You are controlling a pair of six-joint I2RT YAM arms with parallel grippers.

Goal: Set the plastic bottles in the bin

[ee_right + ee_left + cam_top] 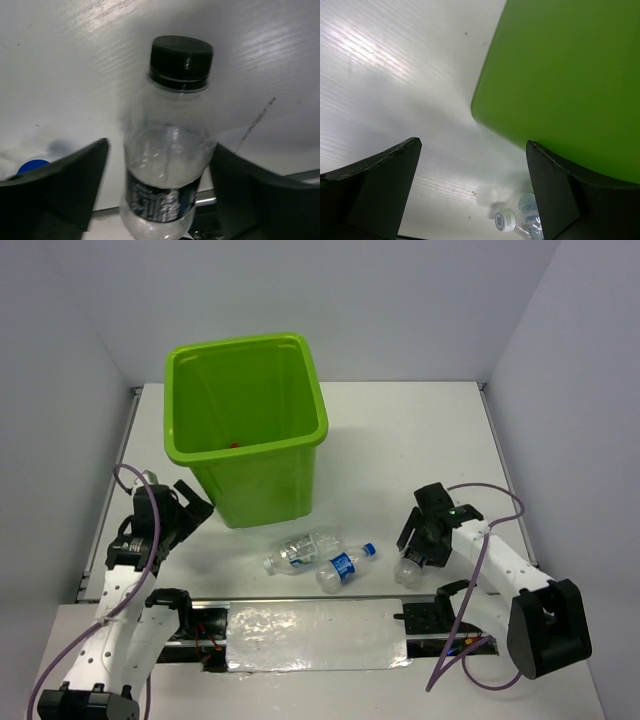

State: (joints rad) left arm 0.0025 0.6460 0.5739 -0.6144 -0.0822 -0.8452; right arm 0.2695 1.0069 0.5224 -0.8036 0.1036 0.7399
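Right hand point(414, 552) wide, black-capped bottle point(167, 150) between its fingers point(60, 185), not yet clamped. Close mid-body, below cap point(181, 55), gently: thin plastic buckles.

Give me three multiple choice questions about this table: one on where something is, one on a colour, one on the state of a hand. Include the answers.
1. Where does the bin stand?
A. Beyond the loose bottles, towards the left arm's side.
B. Between the two arm bases.
C. In the far right corner.

2. What colour is the cap of the bottle between the right hand's fingers?
A. Red.
B. Black.
C. White.

3. How is the left hand?
A. Open, gripping nothing.
B. Shut on a bottle.
C. Shut on the bin's rim.

Answers:
1 A: the top view shows it behind the lying bottles, left of centre.
2 B: the right wrist view shows a black cap.
3 A: the left wrist view shows spread fingers, with only the table, the bin and a white-capped bottle beyond them.
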